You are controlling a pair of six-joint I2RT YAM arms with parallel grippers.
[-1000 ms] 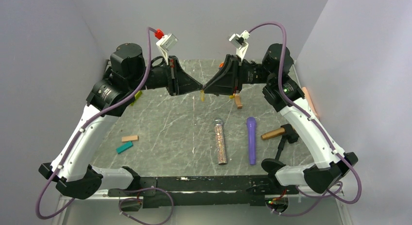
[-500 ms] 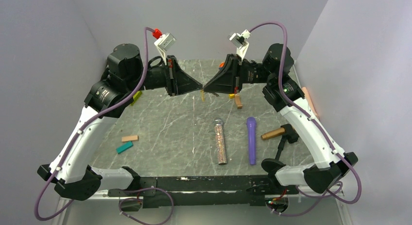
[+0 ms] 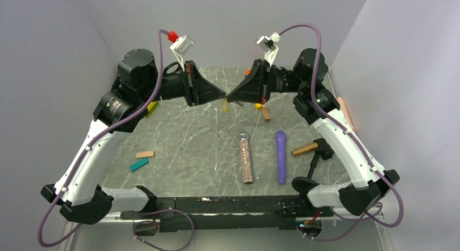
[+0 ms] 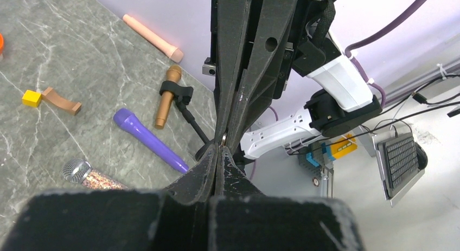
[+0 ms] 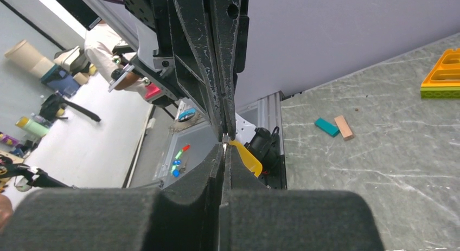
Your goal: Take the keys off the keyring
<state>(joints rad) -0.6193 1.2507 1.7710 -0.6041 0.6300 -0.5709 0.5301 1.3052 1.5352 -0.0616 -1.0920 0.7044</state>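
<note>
Both grippers meet tip to tip in the air over the far middle of the table. My left gripper [image 3: 223, 93] is shut, with a small glint of the metal keyring [image 4: 223, 137] at its tips. My right gripper [image 3: 229, 97] is shut on the thin keyring wire [image 5: 224, 141]. One flat yellow key [image 3: 225, 105] hangs just below the tips. In the right wrist view the key [image 5: 247, 158] sits right beside my right fingers. The ring itself is mostly hidden by the fingers.
On the table lie a glitter microphone [image 3: 247, 158], a purple microphone [image 3: 280, 156], a bronze microphone on a black stand [image 3: 306, 149], teal [image 3: 139, 164] and tan [image 3: 145, 154] blocks, a small yellow cube [image 3: 259, 106], a brown piece [image 3: 266, 114] and an orange-yellow frame [image 5: 443, 69].
My left gripper has barely moved, so its tip is still level with the right tip. The right arm and the key have barely moved.
</note>
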